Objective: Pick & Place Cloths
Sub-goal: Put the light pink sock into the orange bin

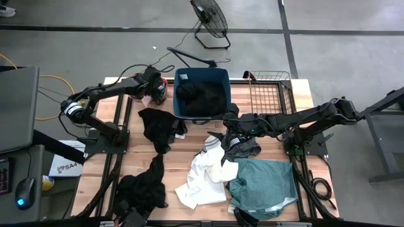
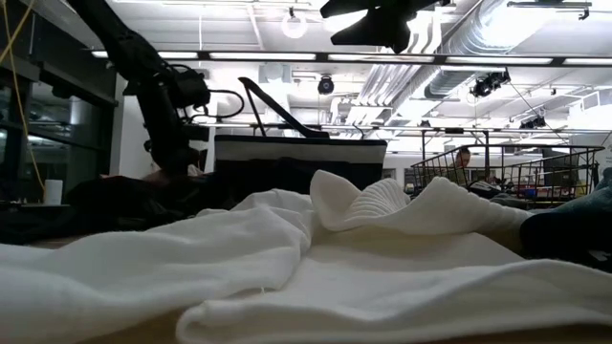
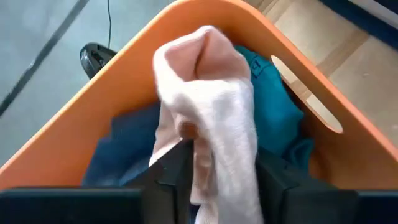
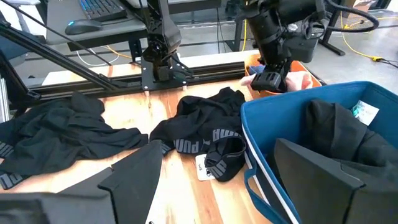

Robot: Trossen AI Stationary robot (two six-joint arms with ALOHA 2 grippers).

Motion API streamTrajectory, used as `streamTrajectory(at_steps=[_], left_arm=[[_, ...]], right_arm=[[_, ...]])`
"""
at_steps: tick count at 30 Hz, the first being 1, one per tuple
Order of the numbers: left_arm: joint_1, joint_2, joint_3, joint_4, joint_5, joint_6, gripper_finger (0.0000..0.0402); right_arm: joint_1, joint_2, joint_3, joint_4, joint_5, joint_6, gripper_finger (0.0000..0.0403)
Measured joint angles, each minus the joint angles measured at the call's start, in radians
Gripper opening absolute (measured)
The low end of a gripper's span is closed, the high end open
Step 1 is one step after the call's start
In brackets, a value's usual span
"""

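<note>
Nearest the blue tub [image 1: 202, 94], beside its front corner: right gripper [image 1: 228, 118], fingers spread wide, nothing in them, above a black cloth [image 1: 161, 126]. Inside the tub: more black cloths [image 1: 203, 98]. Past its far side, over the orange basin [image 3: 124, 74]: left gripper [image 3: 217, 180], fingers partly apart around a pink cloth [image 3: 211, 99]; hard to tell whether gripped or let go.
</note>
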Motion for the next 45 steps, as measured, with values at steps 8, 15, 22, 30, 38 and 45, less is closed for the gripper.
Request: streamTrajectory(at_steps=[8,15,22,30,38,45], left_arm=[[0.000,0.000,0.124,-0.201,-0.002,-0.091,0.0178],[0.000,-0.001,0.250,-0.441,0.064,-0.216,0.0183],[-0.001,-0.002,0.264,-0.615,0.276,-0.186,0.0119],[-0.055,-0.002,0.161,-0.663,0.333,-0.161,0.0011],[-0.182,-0.002,0.093,-0.570,0.113,-0.201,0.0001],[-0.237,-0.002,0.087,-0.571,-0.124,-0.284,0.0001]], right_arm=[[0.000,0.000,0.000,0.000,0.000,0.000,0.0303],[0.000,0.000,0.000,-0.003,0.000,0.000,0.0303],[0.000,0.000,0.000,-0.006,-0.001,0.000,0.0303],[0.000,0.000,0.000,-0.007,-0.001,0.000,0.0303],[0.000,0.000,0.000,-0.007,-0.001,0.003,0.0303],[0.000,0.000,0.000,-0.008,-0.001,0.006,0.0303]])
